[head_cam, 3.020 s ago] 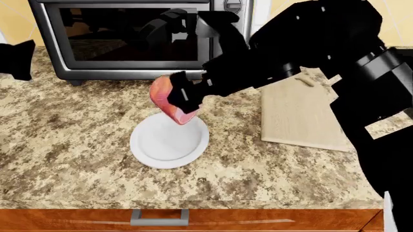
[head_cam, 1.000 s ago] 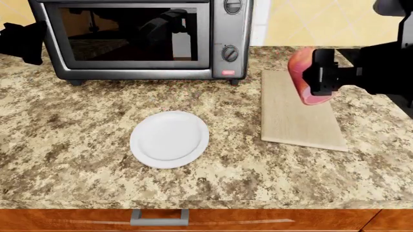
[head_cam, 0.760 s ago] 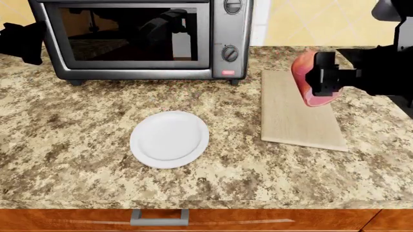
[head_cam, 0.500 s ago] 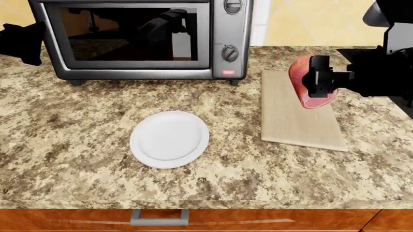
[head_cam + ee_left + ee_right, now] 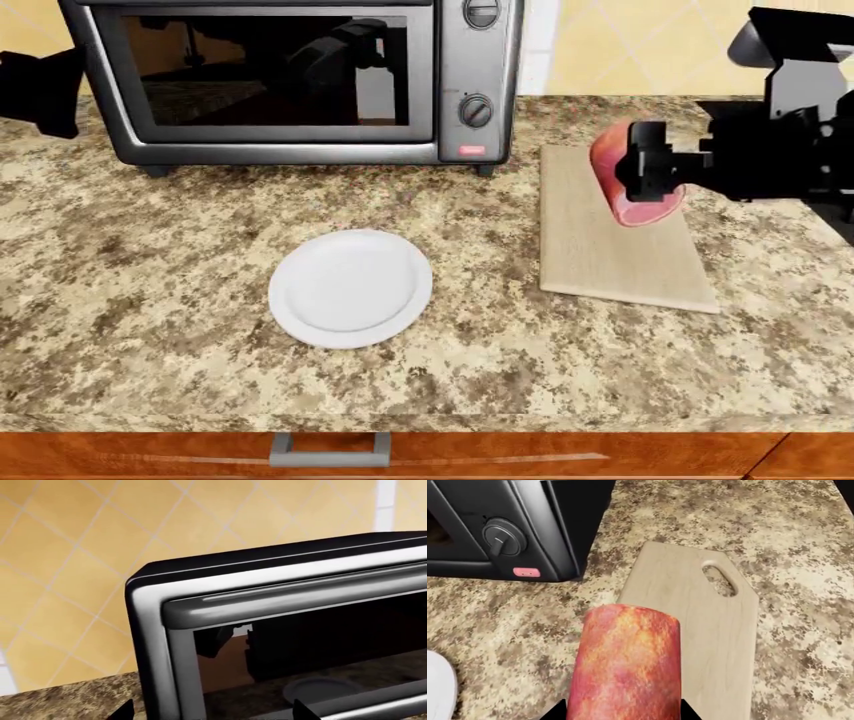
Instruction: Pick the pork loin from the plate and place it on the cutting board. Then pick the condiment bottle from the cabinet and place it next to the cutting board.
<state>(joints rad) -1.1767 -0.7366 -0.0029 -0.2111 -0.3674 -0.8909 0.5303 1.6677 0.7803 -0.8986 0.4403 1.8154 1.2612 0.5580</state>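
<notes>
The pork loin (image 5: 622, 178), a pink-red cylinder, hangs just above the far half of the tan cutting board (image 5: 607, 255), with my right gripper (image 5: 650, 172) shut on it. In the right wrist view the pork loin (image 5: 627, 665) fills the space between the fingertips of that gripper (image 5: 625, 712), over the cutting board (image 5: 714, 620). The white plate (image 5: 350, 288) lies bare on the counter left of the board. My left gripper (image 5: 40, 90) hovers at the far left beside the oven; in its wrist view the gripper (image 5: 212, 715) stands open with nothing in it. The condiment bottle is out of view.
A steel toaster oven (image 5: 287, 80) stands at the back of the granite counter, close to the board's far left corner; it also fills the left wrist view (image 5: 267, 605). A drawer handle (image 5: 330, 452) sits below the counter's front edge. A tiled yellow wall rises behind.
My right gripper carried the pork loin from above the plate rightward over the cutting board, then drifted slightly left and lower. The left arm shifted a little toward the back and right, then drifted slightly left.
</notes>
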